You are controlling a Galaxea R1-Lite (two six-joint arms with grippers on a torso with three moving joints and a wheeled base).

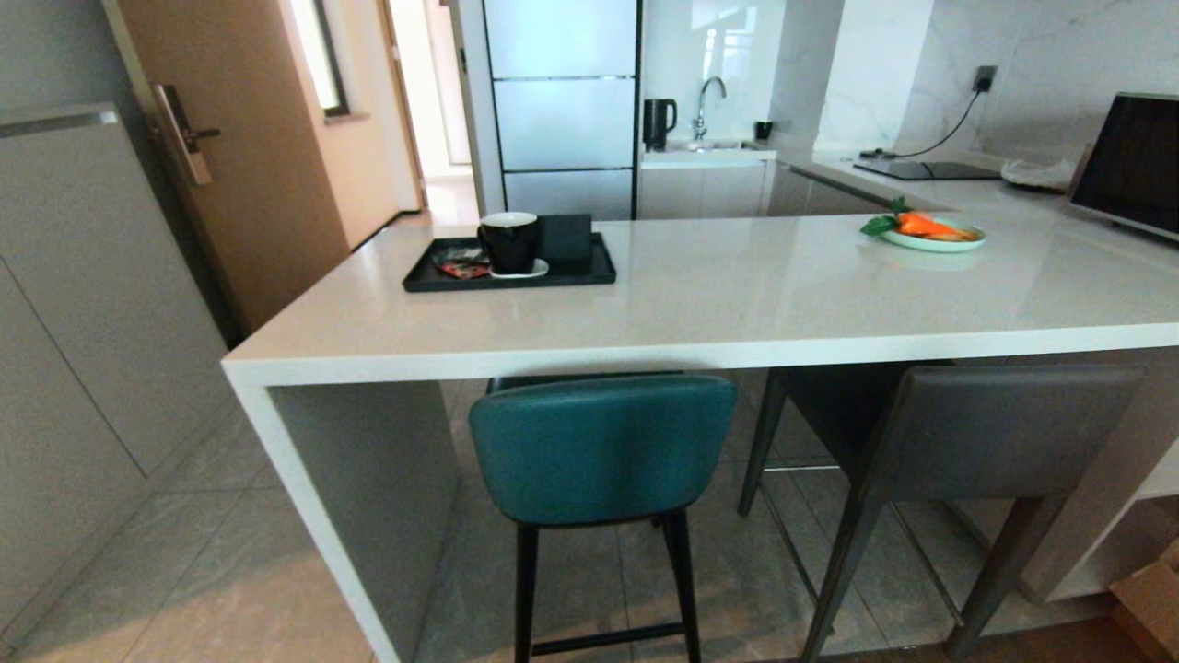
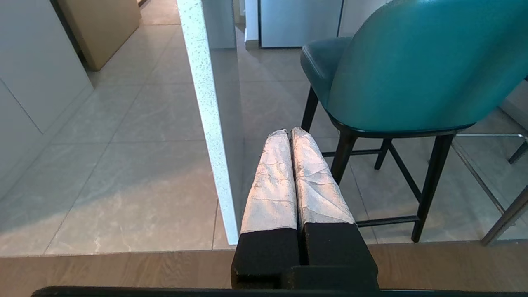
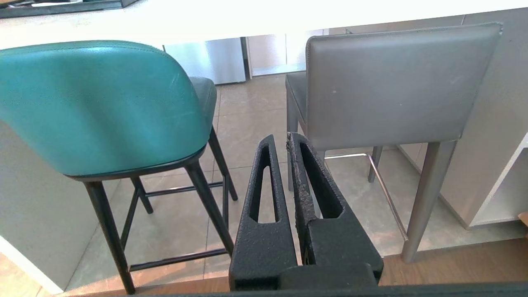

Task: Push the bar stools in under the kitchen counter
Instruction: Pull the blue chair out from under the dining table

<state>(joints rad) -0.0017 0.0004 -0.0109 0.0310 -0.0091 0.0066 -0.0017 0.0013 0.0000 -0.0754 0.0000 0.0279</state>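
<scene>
Head view: 2 stools, teal (image 1: 603, 448) & grey (image 1: 999, 428), backs proud of counter (image 1: 700, 345). Left gripper (image 2: 288, 133) & right gripper (image 3: 280, 138) jaws together, clear of stools. Judged: approach step; next, press teal back fwd.

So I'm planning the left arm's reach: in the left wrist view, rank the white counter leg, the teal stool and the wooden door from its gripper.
1. White counter leg, beside the left gripper.
2. Teal stool, other side.
3. Wooden door, far back.

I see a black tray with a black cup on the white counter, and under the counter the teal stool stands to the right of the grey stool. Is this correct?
Not quite. In the head view the teal stool stands left of the grey stool, not right. The black tray with the black cup does sit on the white counter.
</scene>
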